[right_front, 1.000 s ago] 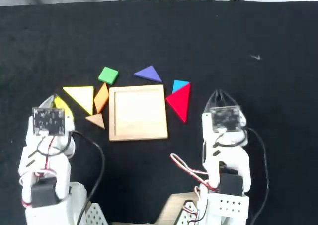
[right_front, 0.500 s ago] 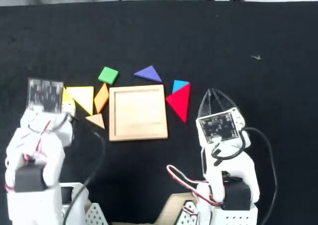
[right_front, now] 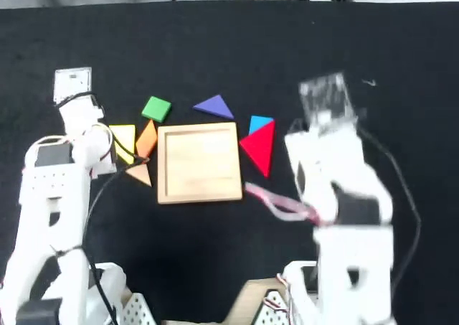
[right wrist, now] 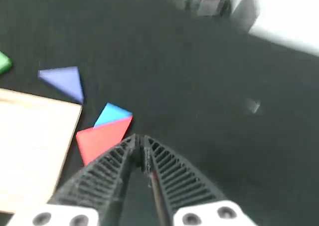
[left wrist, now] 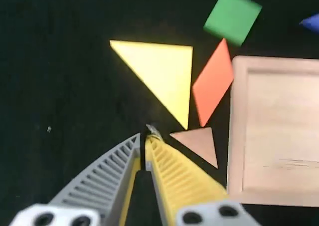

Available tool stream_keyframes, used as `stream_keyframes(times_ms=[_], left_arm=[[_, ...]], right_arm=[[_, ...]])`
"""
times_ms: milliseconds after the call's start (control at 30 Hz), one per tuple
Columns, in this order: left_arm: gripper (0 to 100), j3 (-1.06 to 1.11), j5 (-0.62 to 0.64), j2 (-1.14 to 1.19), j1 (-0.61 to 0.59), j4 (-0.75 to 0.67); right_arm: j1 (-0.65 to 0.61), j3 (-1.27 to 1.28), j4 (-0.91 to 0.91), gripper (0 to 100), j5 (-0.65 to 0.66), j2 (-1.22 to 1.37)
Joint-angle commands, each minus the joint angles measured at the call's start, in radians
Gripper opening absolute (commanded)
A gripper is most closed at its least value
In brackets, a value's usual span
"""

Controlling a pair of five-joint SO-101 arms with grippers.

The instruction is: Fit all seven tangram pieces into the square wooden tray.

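- The tabletop [right_front: 215,45] is covered by a matte black cloth, and everything lies on it.
- The right arm [right_front: 337,189], white with a red cable looping from its base, stands to the right of the pieces. It is blurred in the high view.
- The left arm [right_front: 54,196], also white, reaches forward along the left side of the pieces and covers part of the yellow one.
- The square wooden tray [right_front: 199,161] is pale, smooth wood with a low raised rim. Its floor shows bare from rim to rim, and all seven pieces lie outside it on the cloth.
- The right tool [right wrist: 138,143] has black ribbed fingers pressed together at the tips, clamped on nothing. It hangs over the cloth just beside the red triangle [right_front: 260,147].
- The left tool [left wrist: 145,138] has one grey and one yellow ribbed finger, tips together and gripping nothing. It sits near the sharp corner of the yellow triangle [left wrist: 159,74] and beside the tan triangle [left wrist: 199,143].
- The red and yellow triangles are the two big flat pieces. The red one touches the tray's right rim, and the yellow one lies left of the tray.
- The purple triangle [right_front: 214,107] lies just beyond the tray's far rim.
- The orange parallelogram [left wrist: 213,82] is tilted between the yellow triangle and the tray's left rim.
- The green square [right_front: 156,109] touches the orange parallelogram's far tip, off the tray's far left corner.
- The light blue triangle [right_front: 259,123] touches the red triangle's far edge.
- The tan triangle is small and wood-coloured, and lies just beside the tray's left rim.
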Motion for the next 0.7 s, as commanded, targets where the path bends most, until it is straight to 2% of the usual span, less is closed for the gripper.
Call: stream_keyframes(times_ms=[0, 100, 200, 333, 400, 667], left_arm=[[3, -0.036, 0.017, 0.049, -0.038, -0.098], [3, 0.019, 0.038, 0.069, -0.081, -0.207], [3, 0.12, 0.129, 0.061, -0.122, -0.339], [3, 0.193, 0.172, 0.061, -0.163, -0.45], [3, 0.203, 0.172, 0.061, -0.163, -0.465], [3, 0.206, 0.17, 0.061, -0.157, -0.471]], right_arm=[[-0.028, -0.332, 0.138, 1.5, -0.117, 0.395], [-0.107, -0.446, 0.216, 1.5, -0.121, 0.539], [-0.21, -0.512, 0.247, 2.1, -0.124, 0.648], [-0.305, -0.549, 0.241, 14.9, -0.13, 0.777], [-0.325, -0.556, 0.227, 18.2, -0.15, 0.84], [-0.338, -0.558, 0.186, 21.7, -0.384, 0.974]])
